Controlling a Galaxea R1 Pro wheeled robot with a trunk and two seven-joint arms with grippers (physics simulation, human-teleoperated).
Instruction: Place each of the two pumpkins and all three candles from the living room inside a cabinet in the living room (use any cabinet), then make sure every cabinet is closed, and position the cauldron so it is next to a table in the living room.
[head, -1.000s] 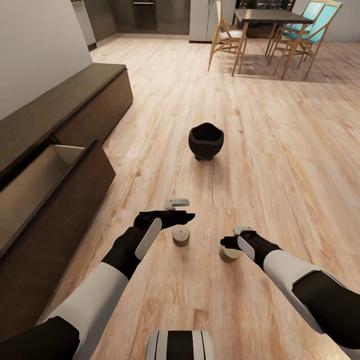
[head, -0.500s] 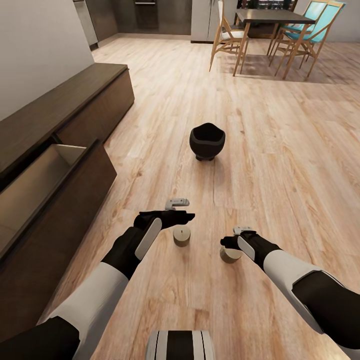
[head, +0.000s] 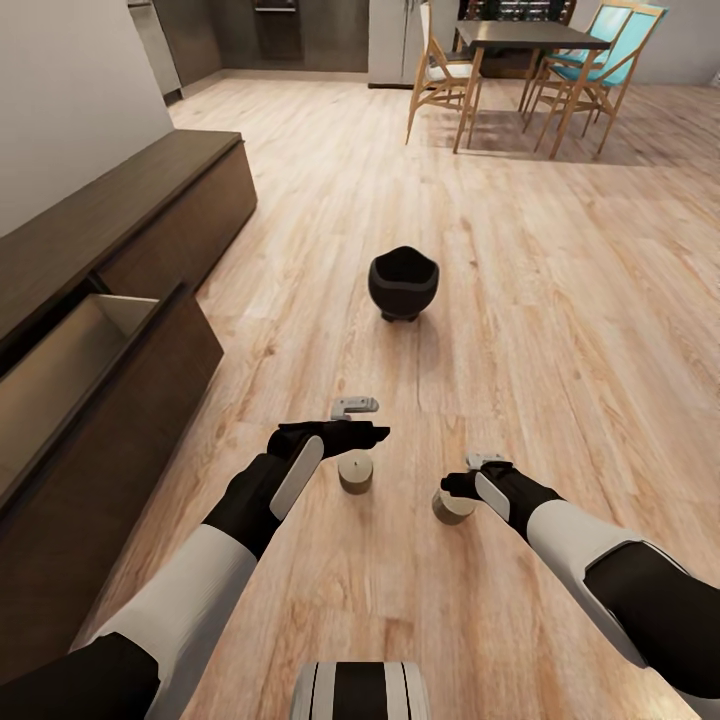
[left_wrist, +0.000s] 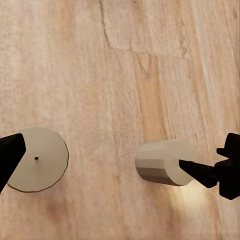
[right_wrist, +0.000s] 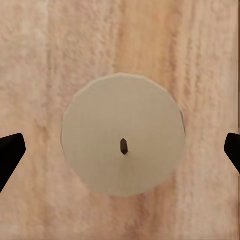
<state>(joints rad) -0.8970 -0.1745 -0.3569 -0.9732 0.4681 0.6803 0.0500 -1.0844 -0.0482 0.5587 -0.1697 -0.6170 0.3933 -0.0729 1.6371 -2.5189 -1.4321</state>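
Both my arms are hanging low over the pale wood plank floor (head: 520, 300). My right gripper (right_wrist: 120, 150) is spread wide with one short tan cylinder candle (right_wrist: 123, 134) sitting upright dead centre between the fingertips, not touching either. My left gripper (left_wrist: 120, 165) is wide open too, empty, with a second stubby tan candle (head: 355, 471) just beside it on the floor. The small round black cauldron (head: 403, 283) stands further ahead. The long dark-brown wooden cabinet (head: 120, 215) is on my left, with one pale-lined drawer (head: 60, 355) pulled open.
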